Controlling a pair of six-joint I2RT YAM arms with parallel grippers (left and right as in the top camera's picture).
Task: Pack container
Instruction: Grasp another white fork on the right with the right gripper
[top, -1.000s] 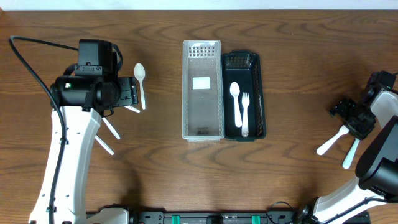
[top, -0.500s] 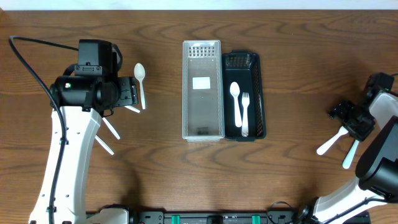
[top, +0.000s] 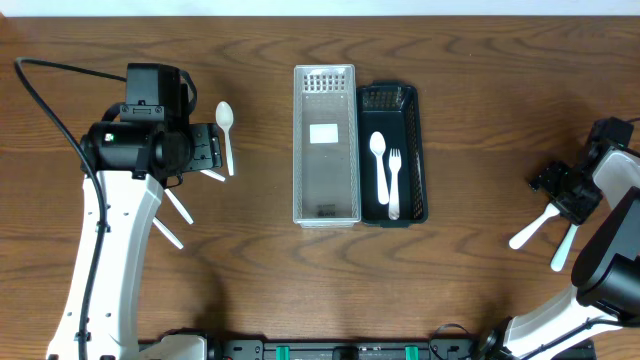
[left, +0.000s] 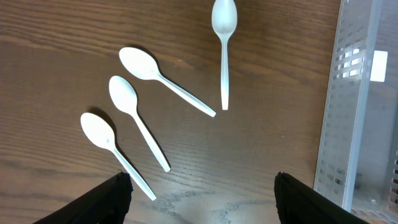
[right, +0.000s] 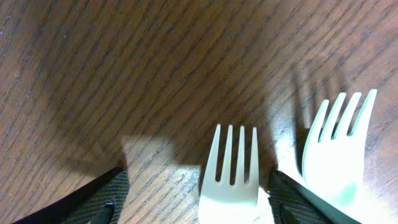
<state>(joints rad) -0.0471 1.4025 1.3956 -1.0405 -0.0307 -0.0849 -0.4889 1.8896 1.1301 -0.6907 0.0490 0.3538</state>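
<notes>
A clear slotted container (top: 325, 145) and a black container (top: 418, 150) stand side by side at the table's middle. The black one holds a white spoon (top: 378, 160) and a white fork (top: 394, 185). Several white spoons (left: 138, 121) lie on the table under my left gripper (left: 199, 202), which is open and empty above them. One spoon (top: 227, 135) lies just right of that gripper (top: 207, 152). My right gripper (right: 193, 199) is open, low over the table. One white fork (right: 233, 168) lies between its fingers, and a second fork (right: 339, 149) lies just outside the right finger.
The clear container's wall (left: 357, 124) shows at the right edge of the left wrist view. The two forks (top: 530, 230) lie near the table's right edge, by the right arm (top: 615, 240). The left arm (top: 110, 250) runs down the left side.
The right gripper has shifted very slightly at the forks. The left arm, spoons and containers have not moved.
</notes>
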